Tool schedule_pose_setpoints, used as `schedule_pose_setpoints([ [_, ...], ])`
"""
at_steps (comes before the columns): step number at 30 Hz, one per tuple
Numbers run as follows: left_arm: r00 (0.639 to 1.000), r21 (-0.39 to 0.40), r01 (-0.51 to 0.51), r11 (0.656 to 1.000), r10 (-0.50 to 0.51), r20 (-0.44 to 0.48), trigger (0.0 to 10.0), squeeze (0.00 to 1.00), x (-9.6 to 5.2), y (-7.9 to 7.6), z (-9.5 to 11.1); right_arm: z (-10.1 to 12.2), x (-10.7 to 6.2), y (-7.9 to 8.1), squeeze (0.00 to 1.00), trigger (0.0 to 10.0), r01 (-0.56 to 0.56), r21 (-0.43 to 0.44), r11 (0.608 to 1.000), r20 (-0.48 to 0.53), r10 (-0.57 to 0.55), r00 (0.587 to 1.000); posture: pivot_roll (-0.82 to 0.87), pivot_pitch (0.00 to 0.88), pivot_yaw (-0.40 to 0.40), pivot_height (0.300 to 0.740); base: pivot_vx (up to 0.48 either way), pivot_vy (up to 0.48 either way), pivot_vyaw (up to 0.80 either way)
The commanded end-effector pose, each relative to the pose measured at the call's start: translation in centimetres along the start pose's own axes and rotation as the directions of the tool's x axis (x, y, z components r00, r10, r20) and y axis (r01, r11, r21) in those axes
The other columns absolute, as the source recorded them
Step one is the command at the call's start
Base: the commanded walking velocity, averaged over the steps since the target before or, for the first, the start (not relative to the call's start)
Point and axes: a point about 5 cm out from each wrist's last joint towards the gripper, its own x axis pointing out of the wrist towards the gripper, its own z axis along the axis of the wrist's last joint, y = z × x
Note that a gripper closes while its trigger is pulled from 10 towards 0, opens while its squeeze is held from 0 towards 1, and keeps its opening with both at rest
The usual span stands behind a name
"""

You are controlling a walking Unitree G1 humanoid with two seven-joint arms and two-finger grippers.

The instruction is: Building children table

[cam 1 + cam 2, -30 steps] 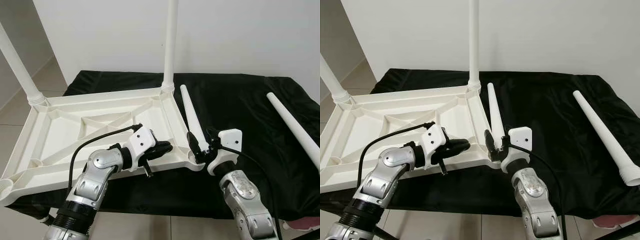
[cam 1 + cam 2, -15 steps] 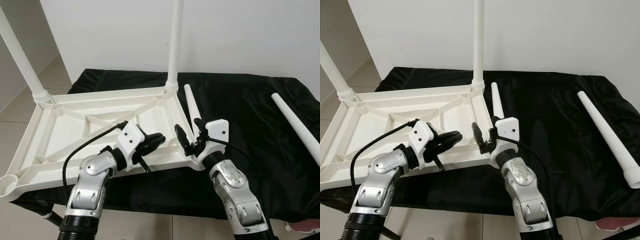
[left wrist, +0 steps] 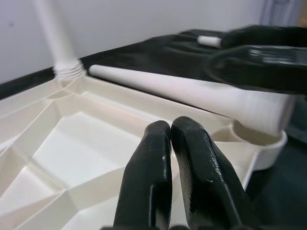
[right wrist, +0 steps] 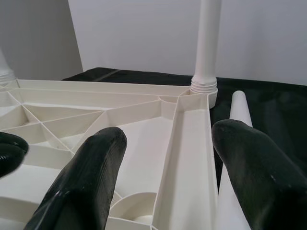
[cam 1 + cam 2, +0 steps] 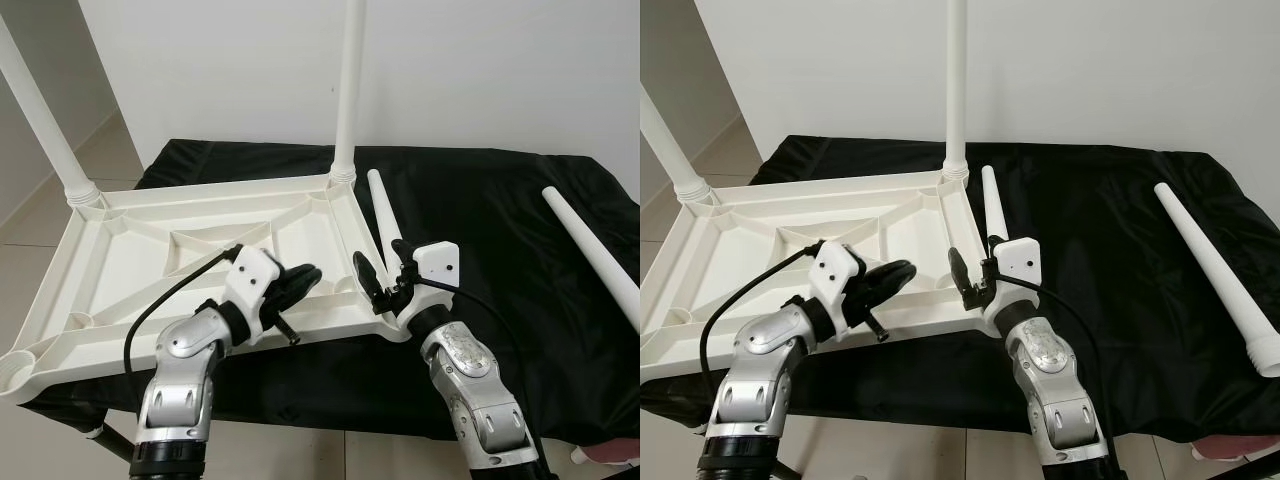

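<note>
Over the black-draped counter [image 5: 500,210], the upturned table top [image 5: 150,270] overhangs the near-left edge — both fitted legs run out of frame. Right end effector [image 5: 380,275], fingers wide, straddles the corner rim beside a loose leg [image 5: 383,215]; left end effector [image 5: 300,280] is pressed closed.

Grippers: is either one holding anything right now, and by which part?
Nothing is held. The left gripper is shut on nothing above the tabletop; the right gripper is open, straddling the tabletop's rim beside the loose leg.
</note>
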Motion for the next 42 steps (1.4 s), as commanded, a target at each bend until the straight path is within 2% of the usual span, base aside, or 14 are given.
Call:
schedule_pose_setpoints([
  [1,0.877,-0.028,-0.481,0.876,0.48,-0.037,10.0,0.0,-0.97,2.45,-0.69,-0.4,-0.08,-0.21,0.0,10.0,0.016,-0.006,1.0,-0.011,-0.016,1.0,0.04,0.071,-0.051,0.74,0.0,0.0,0.0],
  [42,0.877,-0.028,-0.481,0.876,0.48,-0.037,10.0,0.0,-0.97,2.45,-0.69,-0.4,-0.08,-0.21,0.0,10.0,0.016,-0.006,1.0,-0.011,-0.016,1.0,0.04,0.071,-0.051,0.74,0.0,0.0,0.0],
])
